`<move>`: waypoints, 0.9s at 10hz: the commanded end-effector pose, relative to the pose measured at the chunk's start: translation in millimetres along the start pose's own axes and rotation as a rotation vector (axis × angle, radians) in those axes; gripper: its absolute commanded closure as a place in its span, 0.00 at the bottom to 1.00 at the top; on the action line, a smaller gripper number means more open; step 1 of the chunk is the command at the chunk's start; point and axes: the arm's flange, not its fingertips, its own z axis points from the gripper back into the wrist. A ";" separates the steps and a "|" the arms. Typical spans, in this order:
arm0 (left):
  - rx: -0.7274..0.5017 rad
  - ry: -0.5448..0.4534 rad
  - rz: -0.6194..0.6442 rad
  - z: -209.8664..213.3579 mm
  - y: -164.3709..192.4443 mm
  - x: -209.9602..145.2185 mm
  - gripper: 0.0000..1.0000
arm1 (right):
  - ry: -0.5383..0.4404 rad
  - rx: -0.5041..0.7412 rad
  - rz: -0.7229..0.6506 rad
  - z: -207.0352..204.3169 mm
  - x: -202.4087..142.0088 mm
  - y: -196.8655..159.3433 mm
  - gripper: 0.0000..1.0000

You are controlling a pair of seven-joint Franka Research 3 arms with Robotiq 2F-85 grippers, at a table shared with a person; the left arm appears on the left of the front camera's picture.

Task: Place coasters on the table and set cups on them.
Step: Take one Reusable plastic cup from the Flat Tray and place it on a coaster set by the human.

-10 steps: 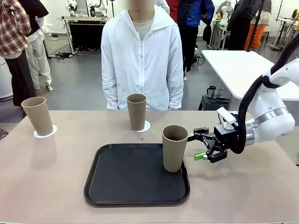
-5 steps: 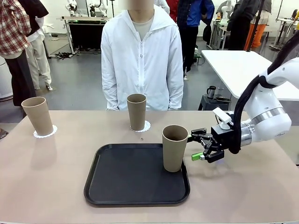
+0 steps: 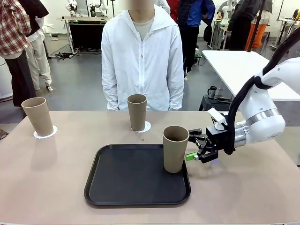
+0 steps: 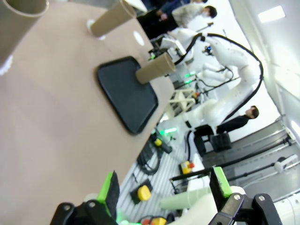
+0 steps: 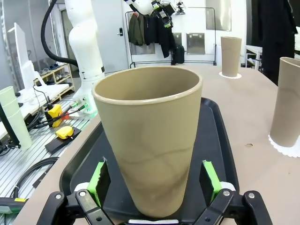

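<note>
Three tan cups stand in the front view. The left cup [image 3: 38, 116] sits on a white lacy coaster [image 3: 45, 132]. The middle cup [image 3: 137, 112] sits on another coaster [image 3: 144, 127]. The third cup [image 3: 175, 148] stands on the black tray [image 3: 122, 187] at its right edge. My right gripper [image 3: 191, 146] is open at that cup's right side. In the right wrist view the cup [image 5: 150, 140] stands between the green pads [image 5: 99, 180], untouched. My left gripper [image 4: 164, 187] is open and holds nothing, off the table's left end. A small white round patch [image 4: 138, 37], like a bare coaster, lies on the beige table [image 3: 243, 187].
A person in a white jacket [image 3: 143, 61] stands at the far side behind the middle cup, hands out of sight. A white table [image 3: 239, 65] stands at the back right. Other people move about farther off.
My right gripper has slid left toward the cup on the tray, and its open fingers now flank the cup. The cups and the person have not moved.
</note>
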 end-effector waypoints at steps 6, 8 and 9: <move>0.007 -0.011 0.008 0.3 -0.6 0.4 0.00 | 0.010 0.004 -0.036 -39.6 0.5 -19.3 0.00; 0.007 -0.011 0.008 0.3 -0.6 0.4 0.00 | 0.014 0.044 -0.036 -46.9 0.0 -20.1 0.00; 0.007 -0.011 0.008 0.3 -0.6 0.4 0.00 | 0.003 0.060 -0.055 -46.8 0.8 -20.3 0.43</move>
